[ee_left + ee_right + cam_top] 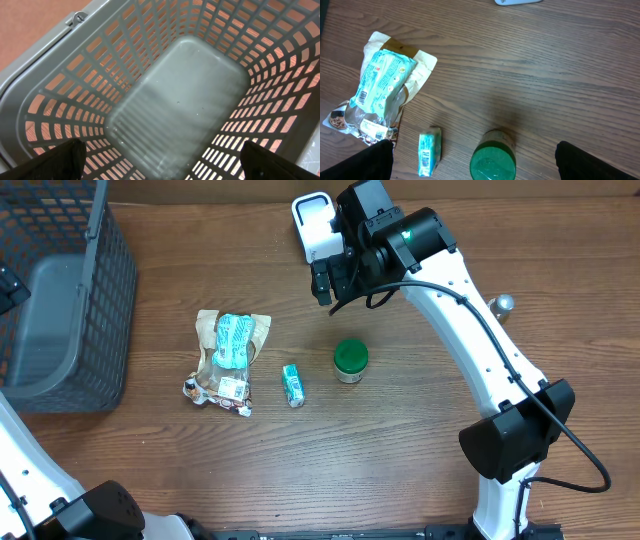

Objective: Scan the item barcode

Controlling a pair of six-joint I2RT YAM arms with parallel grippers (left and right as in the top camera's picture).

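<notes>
Three items lie on the wooden table: a green-lidded jar (350, 360) (493, 161) standing upright, a small teal packet (293, 385) (429, 151) with a barcode on its side, and a teal pouch (234, 340) (379, 81) resting on a beige snack bag (222, 375). The white scanner (313, 225) (517, 1) sits at the back. My right gripper (335, 280) (482, 165) hangs open above the table between scanner and jar, holding nothing. Above the inside of the grey basket (180, 100), my left gripper (161, 162) is open and empty.
The grey mesh basket (100, 310) stands at the far left of the table, with nothing inside it. A small metal knob (502, 303) sits at the right beside the right arm.
</notes>
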